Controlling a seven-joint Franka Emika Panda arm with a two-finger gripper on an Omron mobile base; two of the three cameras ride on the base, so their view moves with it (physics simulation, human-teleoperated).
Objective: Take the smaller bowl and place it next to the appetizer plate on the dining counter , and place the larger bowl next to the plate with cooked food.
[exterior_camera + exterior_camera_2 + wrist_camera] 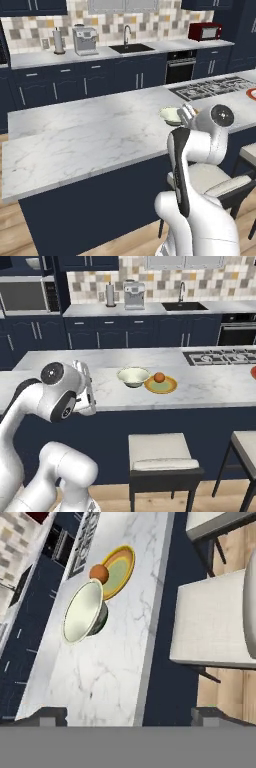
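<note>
Pincer [128, 716] empty, smaller bowl [84, 611] well ahead

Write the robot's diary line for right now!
smaller bowl: on dining counter, beside appetizer plate | gripper: open, empty, away from bowl

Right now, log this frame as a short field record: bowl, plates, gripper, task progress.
smaller bowl: upright on the dining counter, right beside the appetizer plate
appetizer plate: holds one orange ball
plate with cooked food: red rim on the counter, in front of the cooktop
gripper: open, holding nothing, apart from the bowl
progress: smaller bowl placed
</note>
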